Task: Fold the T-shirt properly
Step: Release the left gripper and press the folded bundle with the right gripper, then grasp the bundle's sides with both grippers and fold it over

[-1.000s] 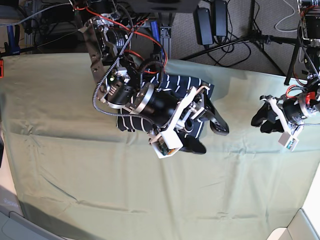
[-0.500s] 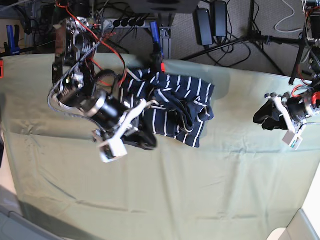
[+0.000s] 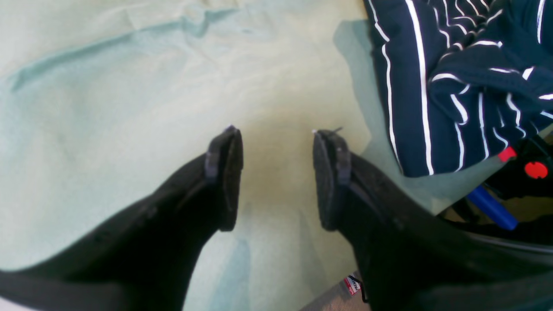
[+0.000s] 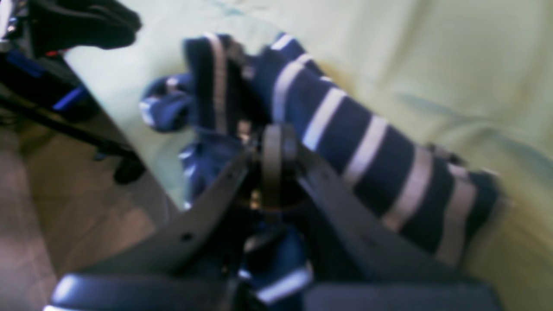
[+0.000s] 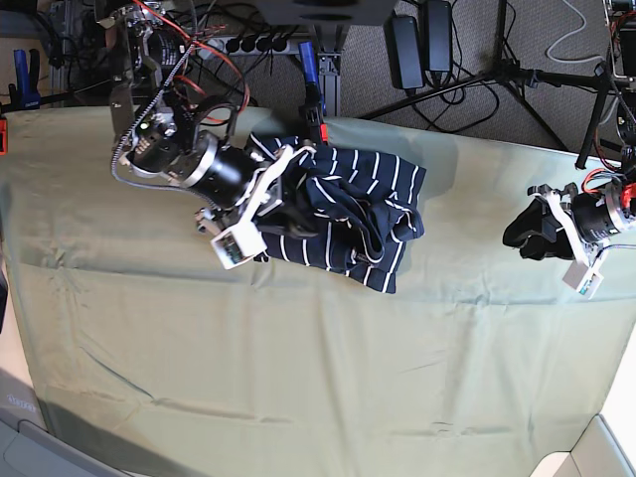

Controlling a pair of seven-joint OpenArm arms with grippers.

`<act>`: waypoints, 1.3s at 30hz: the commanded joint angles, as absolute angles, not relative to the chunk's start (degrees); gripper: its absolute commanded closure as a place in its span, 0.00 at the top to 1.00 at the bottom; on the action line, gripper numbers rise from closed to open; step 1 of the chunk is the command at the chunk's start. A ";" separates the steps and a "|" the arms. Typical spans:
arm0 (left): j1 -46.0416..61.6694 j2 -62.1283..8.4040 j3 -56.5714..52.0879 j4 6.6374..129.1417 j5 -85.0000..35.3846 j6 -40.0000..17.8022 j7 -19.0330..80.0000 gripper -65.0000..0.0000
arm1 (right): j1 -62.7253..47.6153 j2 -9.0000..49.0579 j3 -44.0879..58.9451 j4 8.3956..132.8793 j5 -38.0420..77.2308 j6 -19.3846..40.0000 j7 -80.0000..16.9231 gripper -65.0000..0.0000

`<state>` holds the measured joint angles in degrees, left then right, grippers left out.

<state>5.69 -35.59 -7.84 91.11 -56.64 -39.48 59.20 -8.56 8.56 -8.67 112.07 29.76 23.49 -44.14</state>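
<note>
While right end effector [image 4: 272,142] hovers shut, empty, over T-shirt [image 5: 348,214], left end effector [image 3: 276,172] hovers agape, empty, over green cloth [image 5: 298,378]

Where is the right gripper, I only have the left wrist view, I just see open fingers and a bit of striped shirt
Observer: The right gripper is at the T-shirt's left edge in the base view, on the far side from your arm.
Operator: Is it holding the shirt?
Observer: The right wrist view shows its fingers closed with striped fabric below them, not held, though the picture is blurred.
Operator: How does the shirt lie overall?
Observer: In the base view it is a crumpled heap near the far edge of the green cloth, not spread flat.
Operator: And my arm?
Observer: The left gripper sits well apart from the shirt, near the cloth's right side.
</note>
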 commanded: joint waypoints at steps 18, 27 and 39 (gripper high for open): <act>5.02 -37.41 -8.34 91.85 -57.65 -40.00 59.20 0.46 | 5.74 -0.75 -25.43 94.52 24.27 27.03 -37.95 0.00; 4.99 -38.28 -8.34 91.85 -57.67 -40.00 59.22 0.46 | 7.62 -7.18 -25.52 95.24 32.60 27.29 -42.85 0.00; 8.27 -38.74 -10.31 97.45 -61.80 -40.00 62.50 0.29 | 9.17 -4.38 -15.16 103.44 18.39 27.24 -44.93 0.00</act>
